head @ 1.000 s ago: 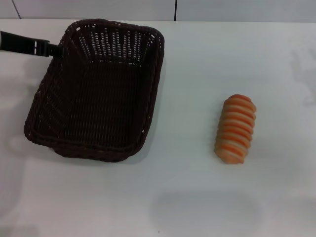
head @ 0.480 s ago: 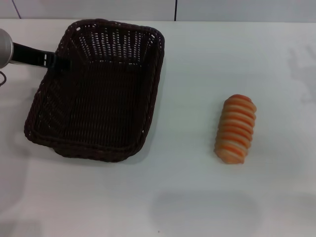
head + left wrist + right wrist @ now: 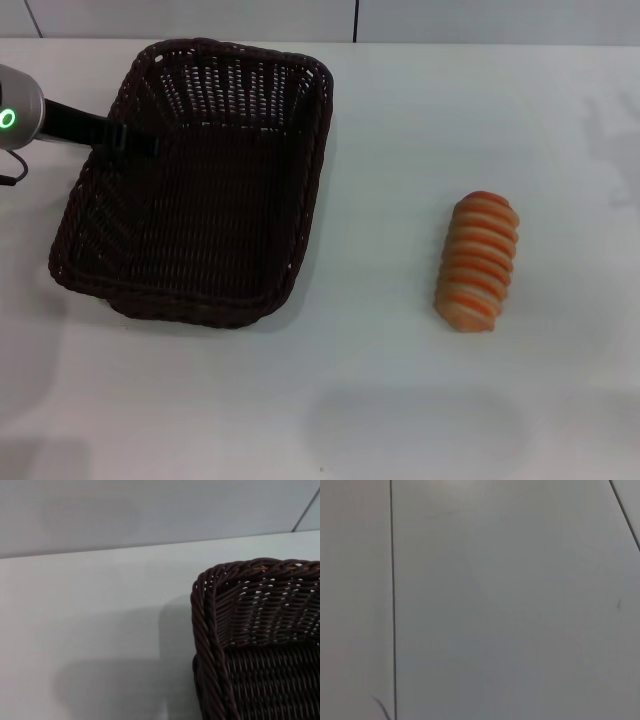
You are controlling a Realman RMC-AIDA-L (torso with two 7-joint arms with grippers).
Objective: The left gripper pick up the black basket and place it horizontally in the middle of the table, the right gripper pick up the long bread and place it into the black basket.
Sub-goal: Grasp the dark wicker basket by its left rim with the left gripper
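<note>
Head view, left end effector at black basket rim

Woven dark wicker basket, braided rim, rough. Smooth matt white table. Ridged, soft-looking bread. Matt black gripper.

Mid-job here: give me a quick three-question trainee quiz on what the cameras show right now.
1. True or false: the long bread already lies inside the black basket.
2. Which arm's tool reaches the basket's rim? A) left B) right
3. Fill in: the bread lies on the ___, to the basket's right.

Key: 1 false. 2 A: the left gripper is at the basket's left rim, and the right one is out of view. 3 table.
</note>
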